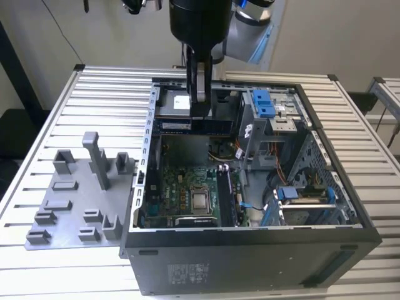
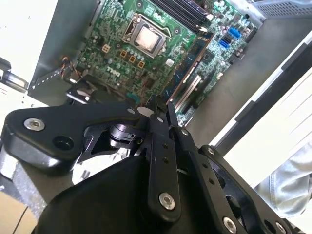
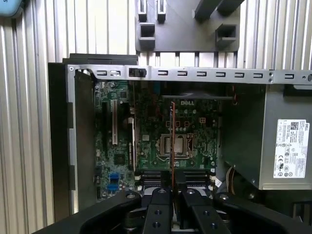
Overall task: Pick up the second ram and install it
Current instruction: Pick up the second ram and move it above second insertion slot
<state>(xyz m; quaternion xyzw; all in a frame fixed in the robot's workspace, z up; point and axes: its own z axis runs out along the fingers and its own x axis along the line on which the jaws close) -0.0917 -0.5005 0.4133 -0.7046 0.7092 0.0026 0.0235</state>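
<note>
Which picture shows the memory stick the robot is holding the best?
The exterior view. There the second ram shows its long flat side, held by the gripper above the open computer case. The first wrist view sees it edge-on, just a thin strip sticking out from the gripper, and the second sees its flat side at a slant.

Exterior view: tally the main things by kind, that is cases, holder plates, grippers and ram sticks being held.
case: 1
holder plate: 1
gripper: 1
ram: 1, held in the gripper
Total: 4
</note>
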